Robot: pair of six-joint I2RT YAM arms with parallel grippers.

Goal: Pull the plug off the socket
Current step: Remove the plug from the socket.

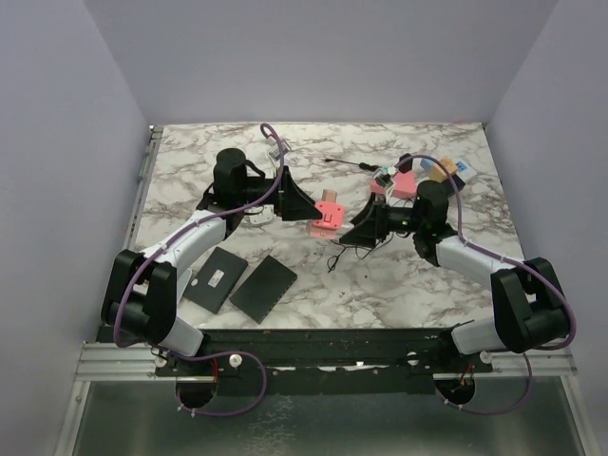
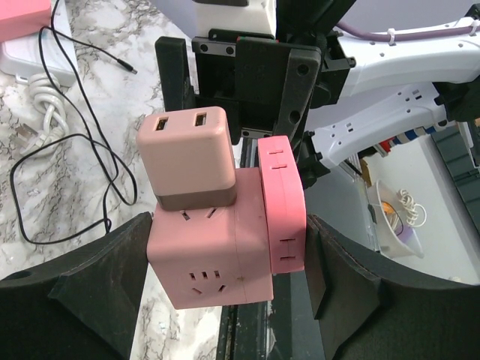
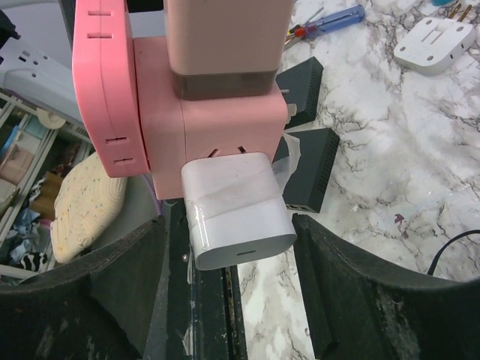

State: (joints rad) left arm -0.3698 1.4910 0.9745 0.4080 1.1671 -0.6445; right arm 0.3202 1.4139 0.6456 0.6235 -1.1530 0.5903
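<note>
- Jaws of the left gripper (image 2: 227, 240) are clenched on the socket (image 2: 217, 259), a pink cube. One finger is pressed to the cube's bare side at 9 o'clock, and the other to a flat pink plug (image 2: 283, 202) seated on the side at 3 o'clock.
- A pale pink USB charger (image 2: 187, 157) is seen plugged into the cube's face at 12 o'clock in the left wrist view, with two ports on its end.
- The right gripper (image 3: 229, 236) is held spread around a white plug (image 3: 238, 214), which is seated in another face of the socket. A narrow gap is left at the 9 o'clock finger, so nothing is grasped.
- From above, the socket is held over the middle of the marble table (image 1: 427, 285), with the left gripper at its 10 o'clock and the right gripper at its 4 o'clock.
- Two flat black pads (image 1: 217, 277) (image 1: 263, 286) are laid side by side at 7 o'clock of the socket, near the arm bases.
- A thin black wire (image 2: 75, 135) and a bundled white cord (image 2: 45, 112) are seen on the marble at 10 o'clock in the left wrist view.
- Two dark grey boxes (image 3: 311, 172), a blue-handled screwdriver (image 3: 322, 22) and a white adapter (image 3: 436, 41) are spread from 3 to 1 o'clock in the right wrist view.
</note>
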